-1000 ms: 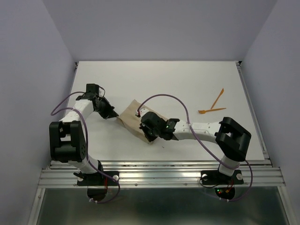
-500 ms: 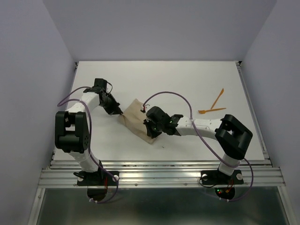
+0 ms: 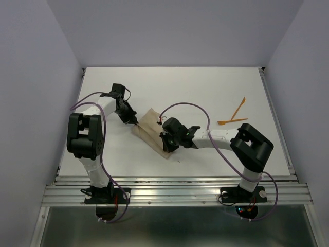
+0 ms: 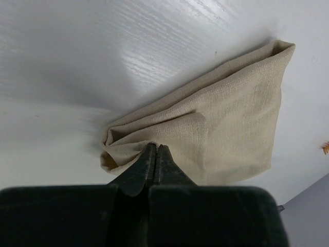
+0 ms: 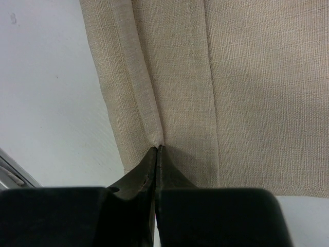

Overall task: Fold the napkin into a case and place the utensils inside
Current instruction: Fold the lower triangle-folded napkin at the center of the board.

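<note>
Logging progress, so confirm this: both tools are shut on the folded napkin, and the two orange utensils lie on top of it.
Not quite. The utensils do not lie on the napkin; the top external view shows them on the table well to its right, apart from it. The rest holds: the left tool and right tool are both shut on it.

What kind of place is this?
Likely a robot lab test booth: two robot arms bolted to a metal rail, a white table boxed in by plain walls, holding a napkin and orange utensils.

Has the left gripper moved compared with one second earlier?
Yes. The left gripper, shut on the napkin, has shifted right, away from the left edge of the table.
</note>
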Controlling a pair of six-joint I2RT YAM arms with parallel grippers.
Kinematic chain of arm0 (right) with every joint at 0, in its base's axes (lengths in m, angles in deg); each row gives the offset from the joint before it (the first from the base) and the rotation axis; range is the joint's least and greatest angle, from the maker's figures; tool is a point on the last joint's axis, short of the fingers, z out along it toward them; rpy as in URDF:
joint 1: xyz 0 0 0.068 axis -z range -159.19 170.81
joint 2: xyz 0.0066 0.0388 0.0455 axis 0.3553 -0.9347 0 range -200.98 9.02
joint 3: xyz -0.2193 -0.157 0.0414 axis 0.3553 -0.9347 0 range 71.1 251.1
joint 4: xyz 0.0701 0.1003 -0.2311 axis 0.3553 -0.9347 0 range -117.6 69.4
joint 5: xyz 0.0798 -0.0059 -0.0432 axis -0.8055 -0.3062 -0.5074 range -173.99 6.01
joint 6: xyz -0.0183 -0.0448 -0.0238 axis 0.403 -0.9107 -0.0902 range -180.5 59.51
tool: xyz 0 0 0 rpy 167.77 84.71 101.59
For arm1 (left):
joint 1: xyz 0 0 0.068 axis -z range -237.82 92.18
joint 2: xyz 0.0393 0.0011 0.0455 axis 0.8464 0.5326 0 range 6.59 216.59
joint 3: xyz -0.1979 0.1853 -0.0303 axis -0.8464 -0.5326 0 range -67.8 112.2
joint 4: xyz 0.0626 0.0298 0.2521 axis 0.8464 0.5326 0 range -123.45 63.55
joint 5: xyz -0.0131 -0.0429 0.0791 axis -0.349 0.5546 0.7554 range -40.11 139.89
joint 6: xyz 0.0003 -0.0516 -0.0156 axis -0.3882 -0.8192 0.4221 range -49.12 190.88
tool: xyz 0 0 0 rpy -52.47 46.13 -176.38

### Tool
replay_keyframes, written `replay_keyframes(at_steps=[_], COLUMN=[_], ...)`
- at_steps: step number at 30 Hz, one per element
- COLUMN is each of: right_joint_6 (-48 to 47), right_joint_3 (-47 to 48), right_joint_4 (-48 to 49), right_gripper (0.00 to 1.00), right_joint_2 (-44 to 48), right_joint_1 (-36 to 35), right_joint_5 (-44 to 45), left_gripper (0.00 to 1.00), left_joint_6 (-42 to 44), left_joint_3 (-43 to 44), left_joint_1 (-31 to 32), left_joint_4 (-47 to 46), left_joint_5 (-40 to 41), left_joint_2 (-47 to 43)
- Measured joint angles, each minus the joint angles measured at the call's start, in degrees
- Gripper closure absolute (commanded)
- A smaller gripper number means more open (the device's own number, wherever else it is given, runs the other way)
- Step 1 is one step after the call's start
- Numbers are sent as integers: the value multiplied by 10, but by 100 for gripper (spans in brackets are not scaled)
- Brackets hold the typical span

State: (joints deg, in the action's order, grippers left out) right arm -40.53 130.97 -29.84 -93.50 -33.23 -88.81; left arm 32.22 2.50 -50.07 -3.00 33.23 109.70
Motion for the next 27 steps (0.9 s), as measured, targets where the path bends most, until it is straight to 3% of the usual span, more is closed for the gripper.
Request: replay_keyframes(at_steps=[5, 8, 9, 11, 15, 17, 19, 20, 21, 24, 27], right_joint_6=[10, 18, 19, 24, 26, 27, 28, 27, 27, 23, 21], right_joint_3=[-6, -9, -10, -17, -23, -23, -19, -15, -9, 8, 21], right_joint_4=[8, 8, 8, 7, -9, -10, -13, -15, -17, -21, -21], right_gripper=[93, 75, 64, 51, 46, 46, 53, 58, 70, 86, 90], right_joint_2=[0, 3, 5, 15, 51, 70, 89, 92, 93, 91, 79], right_joint_1=[1, 1, 1, 1, 1, 1, -2, -4, -7, -18, -25], right_joint_5=[6, 22, 28, 44, 68, 79, 94, 100, 104, 108, 104], left_gripper=[100, 100, 100, 100, 100, 100, 100, 100, 100, 100, 100], left_joint_6=[0, 0, 0, 0, -1, -3, -3, -3, -3, -4, -4], left_joint_3=[12, 15, 15, 18, 20, 20, 21, 21, 21, 21, 21], left_joint_1=[13, 18, 20, 23, 27, 28, 28, 28, 28, 28, 28], left_joint_4=[0, -1, -1, -2, -6, -7, -8, -8, -8, -8, -8], left_joint_5=[20, 33, 35, 38, 42, 42, 42, 42, 43, 43, 43], left_joint_2=[18, 23, 24, 32, 54, 57, 57, 57, 57, 57, 57])
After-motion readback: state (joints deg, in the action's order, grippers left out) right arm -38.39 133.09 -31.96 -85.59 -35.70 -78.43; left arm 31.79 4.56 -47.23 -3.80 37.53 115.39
